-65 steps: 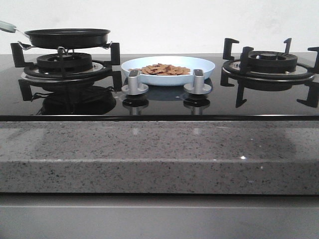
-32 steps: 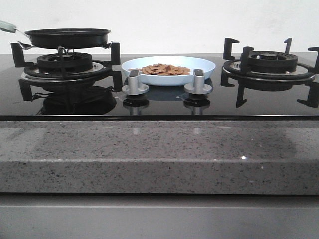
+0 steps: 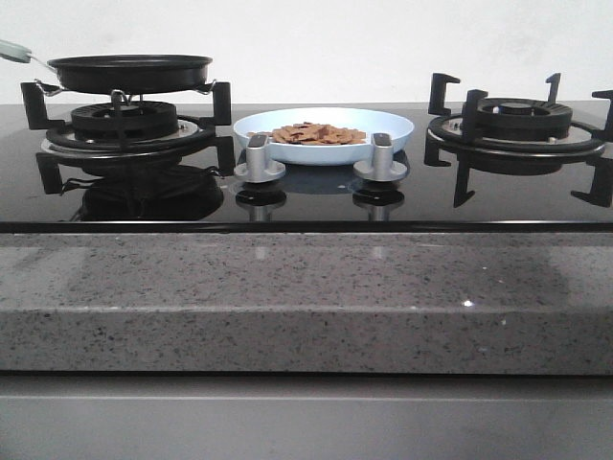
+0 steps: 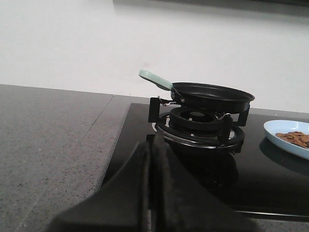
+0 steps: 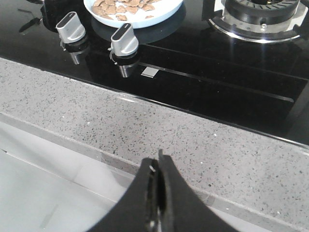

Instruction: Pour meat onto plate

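The meat (image 3: 318, 134) lies as a loose heap of small orange-brown pieces in the pale blue plate (image 3: 383, 123), which sits on the black glass hob between the two burners. Plate (image 4: 280, 129) and meat (image 4: 295, 138) also show in the left wrist view, and plate (image 5: 159, 11) and meat (image 5: 120, 7) in the right wrist view. The black frying pan (image 3: 130, 72) rests on the left burner, with no meat showing in it. My left gripper (image 4: 151, 145) is shut and empty, near the hob's left edge. My right gripper (image 5: 158, 164) is shut and empty, above the counter's front edge. Neither arm shows in the front view.
Two silver knobs (image 3: 259, 158) (image 3: 380, 158) stand in front of the plate. The right burner (image 3: 517, 120) has a bare black grate. The pan's pale green handle (image 4: 155, 79) points away to the left. A speckled grey stone counter (image 3: 306, 297) runs along the front.
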Robot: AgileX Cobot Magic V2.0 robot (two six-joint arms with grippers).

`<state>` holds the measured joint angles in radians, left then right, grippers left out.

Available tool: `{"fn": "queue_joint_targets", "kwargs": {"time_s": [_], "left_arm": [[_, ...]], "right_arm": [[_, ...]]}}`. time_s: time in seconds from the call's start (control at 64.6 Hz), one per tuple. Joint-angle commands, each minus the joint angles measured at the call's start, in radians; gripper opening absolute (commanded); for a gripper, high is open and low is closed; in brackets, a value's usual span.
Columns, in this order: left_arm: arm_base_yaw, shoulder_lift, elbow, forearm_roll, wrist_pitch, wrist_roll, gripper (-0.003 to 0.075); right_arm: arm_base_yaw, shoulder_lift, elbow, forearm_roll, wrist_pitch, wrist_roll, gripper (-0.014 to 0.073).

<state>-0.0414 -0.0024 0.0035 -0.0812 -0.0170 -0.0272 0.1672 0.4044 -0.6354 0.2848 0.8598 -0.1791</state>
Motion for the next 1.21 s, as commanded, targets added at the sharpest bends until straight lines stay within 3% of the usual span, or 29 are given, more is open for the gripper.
{"fn": "queue_joint_targets", "kwargs": {"time_s": [0.0, 0.124, 0.279, 0.449, 0.65, 1.192], "left_arm": [[0.0, -0.019, 0.006, 0.001, -0.086, -0.01, -0.002], [0.0, -0.019, 0.006, 0.001, -0.085, -0.01, -0.002], [0.0, -0.019, 0.006, 0.001, -0.085, -0.01, -0.002], [0.0, -0.019, 0.006, 0.001, -0.085, -0.01, -0.002], [0.0, -0.019, 0.006, 0.001, -0.085, -0.01, -0.002], [0.0, -0.017, 0.006, 0.001, -0.085, -0.01, -0.002]], "right_arm": [[-0.01, -0.013, -0.012, -0.042, -0.087, -0.036, -0.0115], [-0.063, -0.096, 0.114, -0.124, -0.291, -0.068, -0.0115], [-0.13, -0.236, 0.336, -0.107, -0.6, -0.068, -0.0115], [-0.146, -0.353, 0.523, -0.089, -0.78, -0.067, -0.0115], [-0.152, -0.434, 0.661, -0.011, -0.886, -0.067, -0.0115], [-0.155, -0.431, 0.657, -0.006, -0.87, -0.057, -0.0115]]}}
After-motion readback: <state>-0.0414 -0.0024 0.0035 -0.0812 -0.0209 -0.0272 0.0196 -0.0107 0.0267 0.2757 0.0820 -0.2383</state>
